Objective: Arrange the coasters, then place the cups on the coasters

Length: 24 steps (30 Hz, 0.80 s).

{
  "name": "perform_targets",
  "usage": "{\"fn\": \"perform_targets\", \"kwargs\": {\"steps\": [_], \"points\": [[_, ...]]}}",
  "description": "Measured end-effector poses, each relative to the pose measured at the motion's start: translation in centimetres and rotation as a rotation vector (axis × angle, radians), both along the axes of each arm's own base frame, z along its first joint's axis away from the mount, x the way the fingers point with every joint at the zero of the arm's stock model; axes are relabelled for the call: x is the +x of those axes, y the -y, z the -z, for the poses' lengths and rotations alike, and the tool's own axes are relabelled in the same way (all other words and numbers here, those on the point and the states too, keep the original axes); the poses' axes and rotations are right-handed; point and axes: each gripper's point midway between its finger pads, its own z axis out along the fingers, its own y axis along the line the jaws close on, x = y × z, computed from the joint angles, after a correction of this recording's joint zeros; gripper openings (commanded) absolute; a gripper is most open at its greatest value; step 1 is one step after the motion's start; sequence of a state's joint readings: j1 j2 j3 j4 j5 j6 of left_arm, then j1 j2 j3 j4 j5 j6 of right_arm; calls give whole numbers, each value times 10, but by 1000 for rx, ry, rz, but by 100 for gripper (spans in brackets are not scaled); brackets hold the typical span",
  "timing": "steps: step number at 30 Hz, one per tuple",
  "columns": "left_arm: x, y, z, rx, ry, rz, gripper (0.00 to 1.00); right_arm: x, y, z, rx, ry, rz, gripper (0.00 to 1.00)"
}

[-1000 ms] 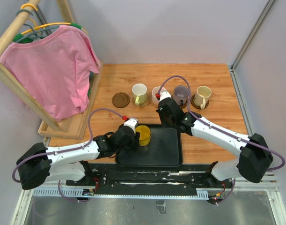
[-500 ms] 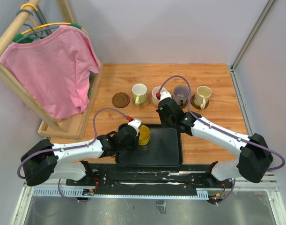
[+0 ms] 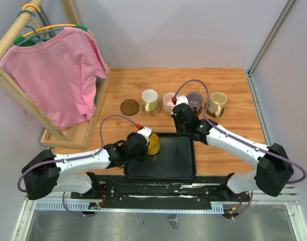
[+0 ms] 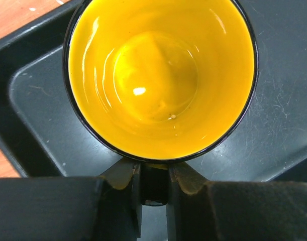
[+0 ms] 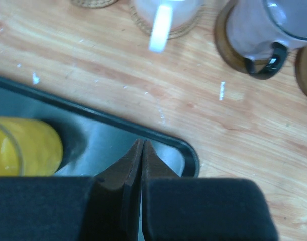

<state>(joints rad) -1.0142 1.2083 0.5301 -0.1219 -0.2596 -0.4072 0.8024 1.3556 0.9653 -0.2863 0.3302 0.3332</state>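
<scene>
A yellow cup (image 3: 154,144) (image 4: 161,75) stands at the left of the black tray (image 3: 176,160). My left gripper (image 3: 146,142) (image 4: 153,168) is shut on its dark handle, one finger on each side. Beyond the tray is a row: a bare dark coaster (image 3: 129,106), then a white cup (image 3: 149,100), a pink cup (image 3: 169,103), a purple cup (image 3: 195,100) (image 5: 264,30) and a cream cup (image 3: 217,103), each on a coaster. My right gripper (image 3: 181,123) (image 5: 142,144) hangs shut and empty over the tray's far right corner.
A wooden clothes rack with a pink shirt (image 3: 58,75) fills the left side, its base (image 3: 78,133) lying beside the tray. Grey walls close in the back and right of the table.
My left gripper's jaws have closed in on the yellow cup's handle. My right gripper has moved a little toward the purple cup.
</scene>
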Motion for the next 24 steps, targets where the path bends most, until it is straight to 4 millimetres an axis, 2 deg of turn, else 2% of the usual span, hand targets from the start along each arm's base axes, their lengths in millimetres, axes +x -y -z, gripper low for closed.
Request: {"fn": "perform_targets", "kwargs": {"steps": [3, 5, 9, 13, 19, 24], "points": [[2, -7, -11, 13, 21, -12, 0, 12, 16, -1, -4, 9, 58, 1], [7, -10, -26, 15, 59, -29, 1, 20, 27, -2, -4, 10, 95, 1], [34, -13, -69, -21, 154, -98, 1, 37, 46, -3, -7, 12, 157, 1], [70, -42, -95, -53, 225, -240, 1, 53, 42, 1, -9, 6, 154, 1], [115, -103, -94, -12, 246, -460, 0, 65, 31, 21, -30, -25, 122, 1], [141, -128, -83, 15, 236, -547, 1, 78, 28, 30, -40, -30, 115, 1]]}}
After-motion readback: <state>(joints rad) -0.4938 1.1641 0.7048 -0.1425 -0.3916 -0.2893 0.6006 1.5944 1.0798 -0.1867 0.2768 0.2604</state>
